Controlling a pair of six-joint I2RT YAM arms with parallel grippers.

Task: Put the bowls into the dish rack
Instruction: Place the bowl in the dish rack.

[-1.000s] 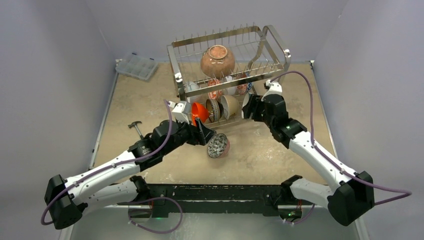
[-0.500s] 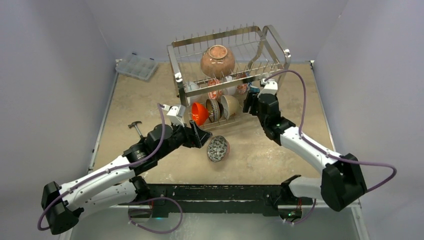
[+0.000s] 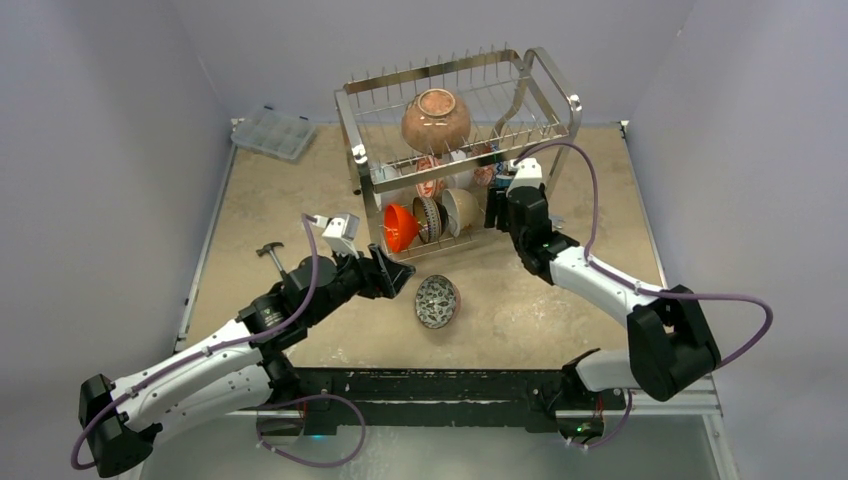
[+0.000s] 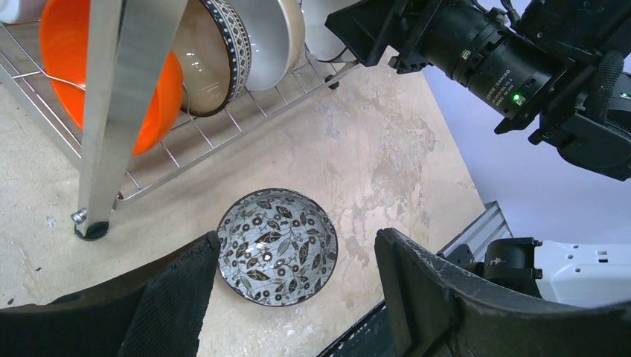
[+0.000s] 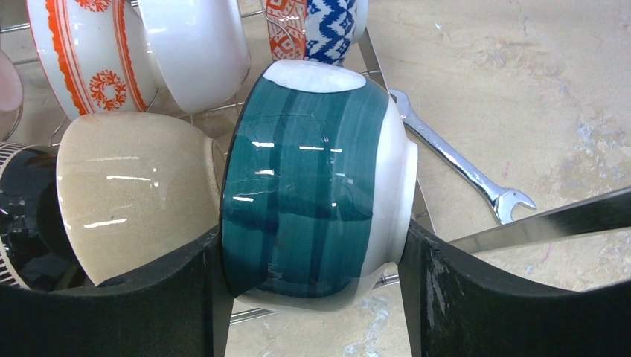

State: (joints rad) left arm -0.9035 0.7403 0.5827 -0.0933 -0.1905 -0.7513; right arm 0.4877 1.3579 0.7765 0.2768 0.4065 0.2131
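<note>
1. The right gripper [image 5: 311,234] pinches a teal-striped ceramic bowl [image 5: 312,186] on edge at the right end of the shiny steel wire dish rack's [image 4: 108,111] lower tier, beside a beige bowl [image 5: 126,186].
2. The left gripper [image 4: 296,236], fingers spread and empty, hovers over a black-and-white leaf-patterned bowl [image 3: 437,300], which sits upright on the tan table [image 3: 270,200] just near of the rack.
3. A bright orange bowl [image 3: 398,228] stands at the lower tier's left end.

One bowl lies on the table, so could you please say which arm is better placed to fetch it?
Left: left pincer hangs open by the patterned bowl; right pincer grips the teal bowl at the dish rack.
</note>
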